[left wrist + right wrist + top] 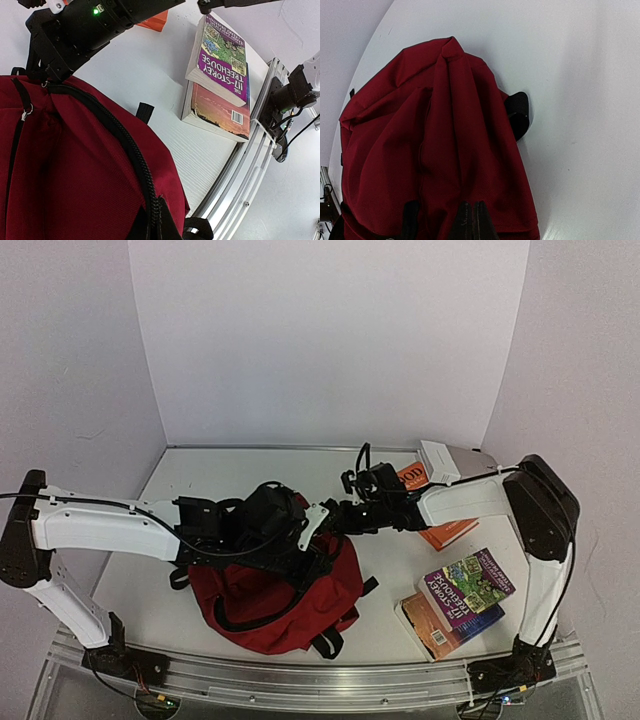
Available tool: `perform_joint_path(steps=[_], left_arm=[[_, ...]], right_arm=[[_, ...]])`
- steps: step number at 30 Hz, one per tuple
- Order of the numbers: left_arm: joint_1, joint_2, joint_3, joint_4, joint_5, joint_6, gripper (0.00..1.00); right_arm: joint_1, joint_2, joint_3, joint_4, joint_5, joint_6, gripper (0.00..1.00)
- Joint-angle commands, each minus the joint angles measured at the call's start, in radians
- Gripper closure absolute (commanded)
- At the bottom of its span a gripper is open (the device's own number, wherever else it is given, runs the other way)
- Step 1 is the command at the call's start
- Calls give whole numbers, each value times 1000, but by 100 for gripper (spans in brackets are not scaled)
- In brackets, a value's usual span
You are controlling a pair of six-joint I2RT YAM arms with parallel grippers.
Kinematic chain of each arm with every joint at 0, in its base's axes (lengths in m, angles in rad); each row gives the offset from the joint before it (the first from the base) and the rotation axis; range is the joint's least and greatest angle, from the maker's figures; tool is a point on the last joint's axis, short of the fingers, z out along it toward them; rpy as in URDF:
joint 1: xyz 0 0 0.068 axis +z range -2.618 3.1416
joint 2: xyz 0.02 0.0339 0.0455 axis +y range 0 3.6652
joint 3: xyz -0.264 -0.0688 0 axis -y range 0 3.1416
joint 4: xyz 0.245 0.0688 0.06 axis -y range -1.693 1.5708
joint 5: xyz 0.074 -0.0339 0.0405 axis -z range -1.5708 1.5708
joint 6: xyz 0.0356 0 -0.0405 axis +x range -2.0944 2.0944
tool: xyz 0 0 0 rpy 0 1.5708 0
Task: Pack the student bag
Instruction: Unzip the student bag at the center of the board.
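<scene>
The dark red student bag (275, 595) lies at the front middle of the table, black straps spread beside it. My left gripper (285, 523) is at the bag's top edge. In the left wrist view it (156, 216) is shut on the bag (75, 170) right at the black zipper (125, 145). My right gripper (322, 520) meets the same top edge from the right. In the right wrist view it (472, 209) is shut on a fold of the bag's red fabric (435, 150). A black strap (517, 112) pokes out beside the bag.
A purple book (467, 585) lies on another book (440, 625) at the front right; both show in the left wrist view (220, 60). An orange book (447, 531) and a white box (438, 462) lie behind the right arm. A metal rail (300, 680) runs along the front edge.
</scene>
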Motion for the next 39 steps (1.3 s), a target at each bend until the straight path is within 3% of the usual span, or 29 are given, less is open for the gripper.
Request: perform_joint_path(steps=[1, 10, 17, 22, 26, 27, 33, 36, 39], left_arm=[[-18, -71, 30, 82, 115, -1, 100], [17, -37, 42, 46, 47, -118, 100], [138, -5, -23, 140, 112, -256, 100], [171, 51, -13, 241, 192, -264, 100], [171, 128, 75, 253, 276, -215, 100], [171, 144, 90, 246, 284, -207, 98], [172, 171, 125, 155, 286, -166, 56], [170, 168, 125, 92, 283, -152, 47], [169, 143, 96, 75, 275, -152, 44]], right_arm=[[-45, 83, 77, 78, 11, -36, 100], [-55, 86, 117, 72, -34, -82, 100], [-60, -77, 29, -33, -3, -92, 71], [-60, -230, -105, -94, 41, -56, 52], [-60, -347, -212, -113, 59, 7, 44], [-60, -375, -229, -113, 54, 22, 43], [-59, -481, -294, -166, 49, 72, 42], [-58, -501, -298, -180, 57, 72, 41], [-59, -495, -291, -186, 56, 71, 41]])
